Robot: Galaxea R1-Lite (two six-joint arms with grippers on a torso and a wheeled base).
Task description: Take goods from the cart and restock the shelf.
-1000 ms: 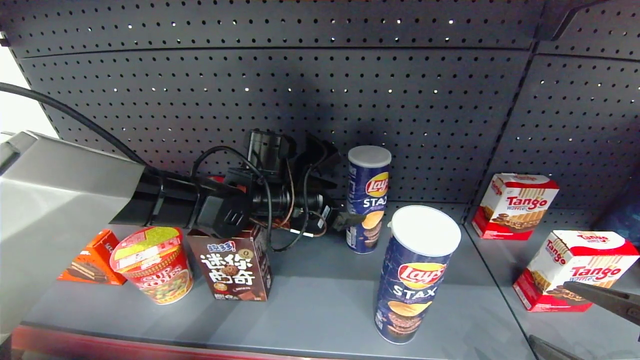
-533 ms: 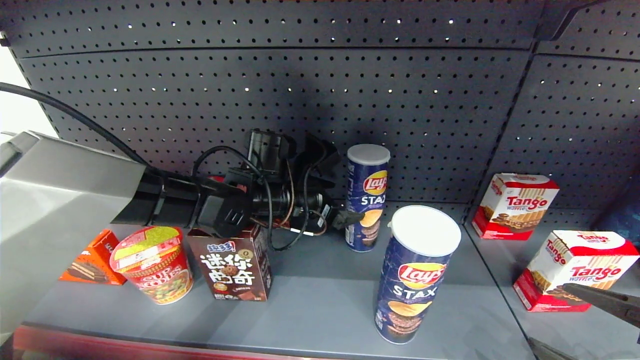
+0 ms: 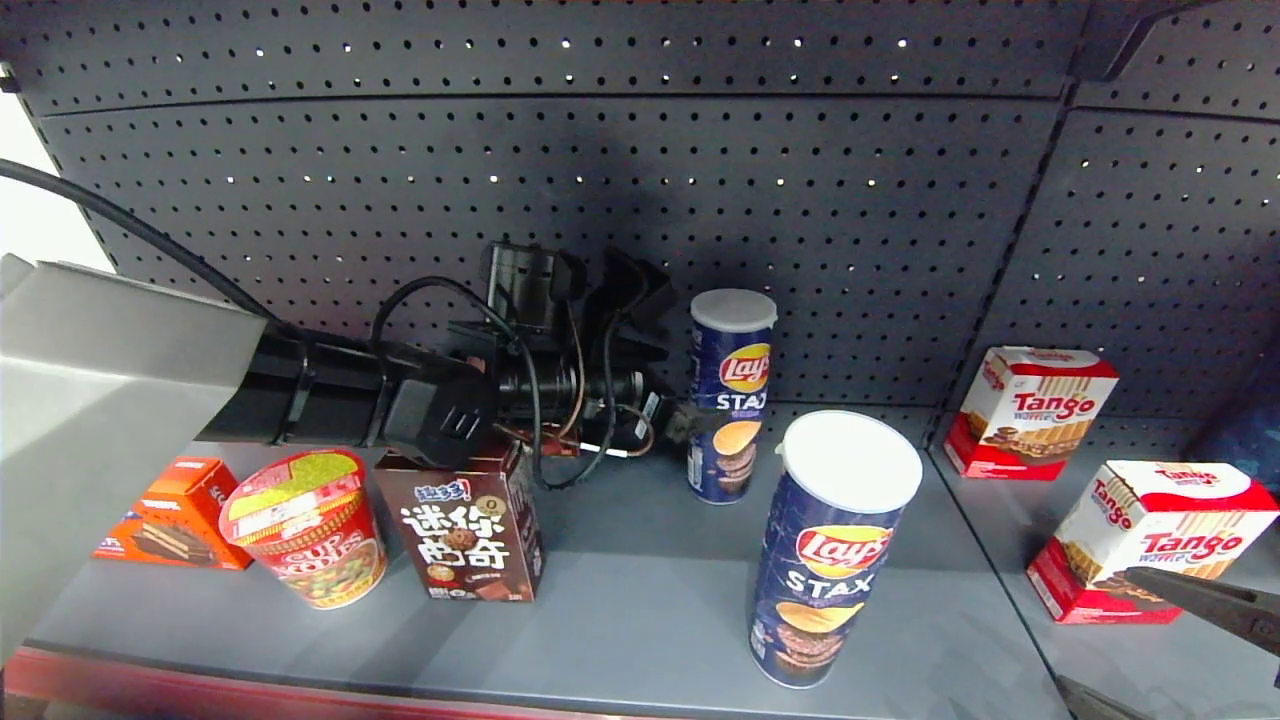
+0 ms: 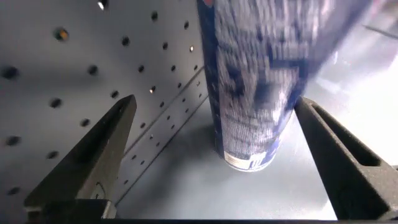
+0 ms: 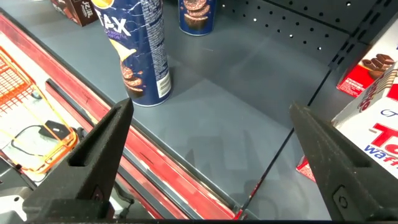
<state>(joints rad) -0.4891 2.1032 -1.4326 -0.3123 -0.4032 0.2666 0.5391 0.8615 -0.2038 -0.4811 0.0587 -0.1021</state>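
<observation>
Looks like the release step: rear chip can (image 3: 732, 395) upright nr back edge of shelf (image 3: 620, 600), abt mid-length, sitting between jaws of L gripper (image 4: 216, 104). Jaws released, spread wide, gap on each side of can.

To do it well:
- Hold jaws wide; back out along the arm's own line twd L end, no sideways swing.
- Go slow till tips clear the can: tall, narrow base, prob. topples w/ a small nudge.
- Mind cookie box (image 3: 465, 535) right under the wrist & cup noodles (image 3: 300, 530) just beside it.
- R gripper (image 5: 211, 109) jaws released too, grasping nothing, over front edge nr R end. Best left parked there.

Count:
- Chip cans x2: rear one, plus front chip can (image 3: 835, 545) nr front edge, R of centre.
- Wafer boxes x2 in next bay at R: rear wafer box (image 3: 1030, 410), front wafer box (image 3: 1150, 535).
- Cup noodles x1, cookie box x1.
- Orange box (image 3: 165, 510) x1 at L end.
- Cart (image 5: 18, 74) x1, wire showing below front edge.
</observation>
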